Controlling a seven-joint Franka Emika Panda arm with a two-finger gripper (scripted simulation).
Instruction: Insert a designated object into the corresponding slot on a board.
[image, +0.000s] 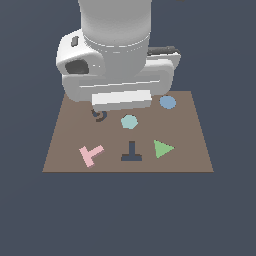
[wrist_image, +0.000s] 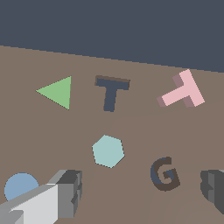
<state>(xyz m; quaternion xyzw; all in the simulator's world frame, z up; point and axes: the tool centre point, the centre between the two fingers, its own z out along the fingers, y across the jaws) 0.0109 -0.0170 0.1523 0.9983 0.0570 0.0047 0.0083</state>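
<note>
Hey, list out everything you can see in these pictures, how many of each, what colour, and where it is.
board: one, brown, flat on the dark ground under the arm.
T-shaped piece: one, pale pink, near the board's front edge toward the exterior view's left, lying turned at an angle.
T-shaped slot: one, dark navy, middle of the front row, between the pink piece and the triangle.
triangle: one, green, front row toward the exterior view's right.
hexagon: one, pale teal, mid-board behind the slot.
circle: one, blue, back of the board toward the exterior view's right.
G-shaped mark: one, dark, partly hidden under the arm in the exterior view.
tool: one, grey fingers spread apart, holding nothing, above the board.
</note>
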